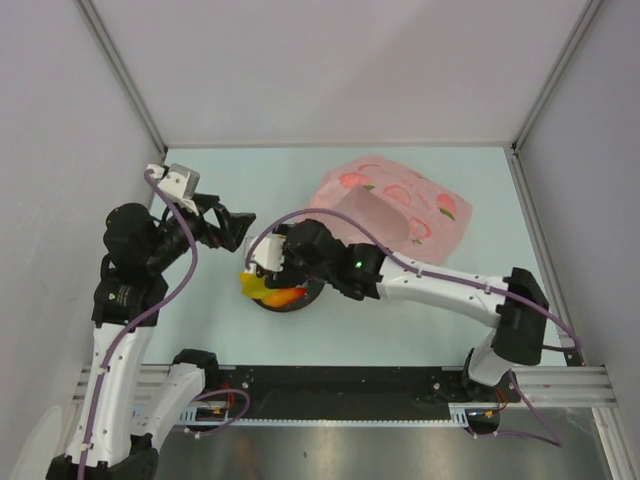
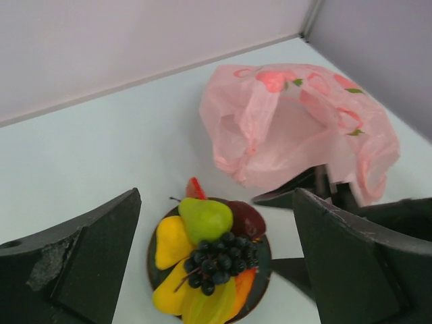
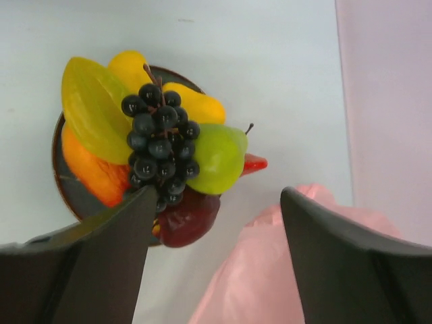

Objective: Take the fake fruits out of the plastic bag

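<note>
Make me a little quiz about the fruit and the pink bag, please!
1. True or false: the grapes lie on top of the other fruits on the plate.
2. Pick one. Where is the bag? A) on top of the plate. B) beside the plate. C) held by the left tool.
3. Fill the gap: the left tool and the right tool are both ___, with nothing held.

Key: 1 true. 2 B. 3 open.
</note>
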Motion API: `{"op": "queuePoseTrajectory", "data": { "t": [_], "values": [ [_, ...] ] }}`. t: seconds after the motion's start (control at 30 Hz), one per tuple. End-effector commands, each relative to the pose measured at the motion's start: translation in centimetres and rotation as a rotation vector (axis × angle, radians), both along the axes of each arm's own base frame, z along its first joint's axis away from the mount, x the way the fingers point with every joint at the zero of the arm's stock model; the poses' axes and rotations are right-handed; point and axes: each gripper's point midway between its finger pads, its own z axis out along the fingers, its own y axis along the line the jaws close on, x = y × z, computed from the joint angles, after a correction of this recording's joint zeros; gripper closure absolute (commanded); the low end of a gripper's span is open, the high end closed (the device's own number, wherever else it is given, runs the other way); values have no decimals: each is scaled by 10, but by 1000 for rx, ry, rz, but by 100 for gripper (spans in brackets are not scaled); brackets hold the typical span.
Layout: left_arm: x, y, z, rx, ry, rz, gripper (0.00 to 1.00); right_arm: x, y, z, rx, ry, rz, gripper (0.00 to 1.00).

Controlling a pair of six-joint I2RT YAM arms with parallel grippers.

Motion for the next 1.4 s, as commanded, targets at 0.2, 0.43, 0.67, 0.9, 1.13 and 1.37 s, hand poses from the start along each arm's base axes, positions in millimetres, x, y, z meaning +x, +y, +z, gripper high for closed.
{"op": "queuePoseTrajectory", "data": {
  "t": [0.2, 0.43, 0.67, 0.9, 1.13, 1.37],
  "values": [
    [15, 27, 9, -10, -10, 147, 0, -16, -118, -20, 51, 478, -166, 46],
    [21, 30, -5, -21, 50, 159, 1, -14, -150, -81, 64, 731, -274, 54],
    [29, 50, -35, 7, 137, 263, 0, 33, -205, -110, 126, 678, -553, 47],
    [31, 57, -44, -6, 151, 301, 0, 79, -278, -89, 248, 583, -766, 47],
    [33, 55, -48, -30, 169, 282, 0, 10, -243, -33, 247, 590, -494, 13],
    [39, 69, -68, 29, 208, 342, 0, 5, -335, -36, 31, 451, -839, 0]
  ]
}}
